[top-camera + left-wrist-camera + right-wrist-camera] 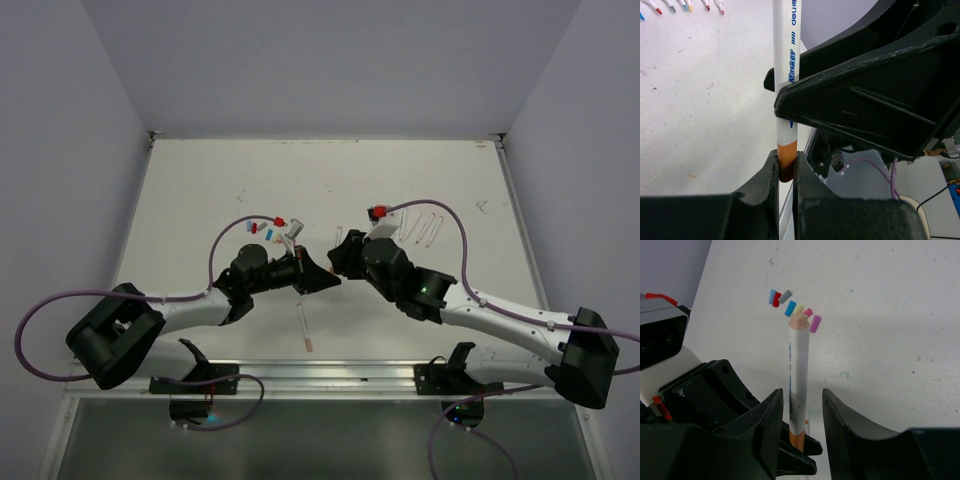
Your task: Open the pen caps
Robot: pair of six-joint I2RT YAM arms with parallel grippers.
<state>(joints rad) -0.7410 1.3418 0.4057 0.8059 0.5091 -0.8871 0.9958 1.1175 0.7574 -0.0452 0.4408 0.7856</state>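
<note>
A white-barrelled pen [788, 65] stands between my two grippers above the middle of the table. My left gripper [785, 156] is shut on its orange end [787, 151]. In the right wrist view the same pen [798, 370] runs up between the fingers of my right gripper [802, 392], which are open with a gap on the right side of the barrel. The pen's far end carries a pale peach plug [799, 321]. From above, the left gripper [322, 279] and the right gripper [341, 256] meet tip to tip.
Several loose caps [790, 302] in blue, red, grey, yellow, pink and purple lie together on the table [200, 190]. Another pen [305, 327] lies near the front edge. Several uncapped pens [685, 6] lie in a row at the right. Purple cables arc over both arms.
</note>
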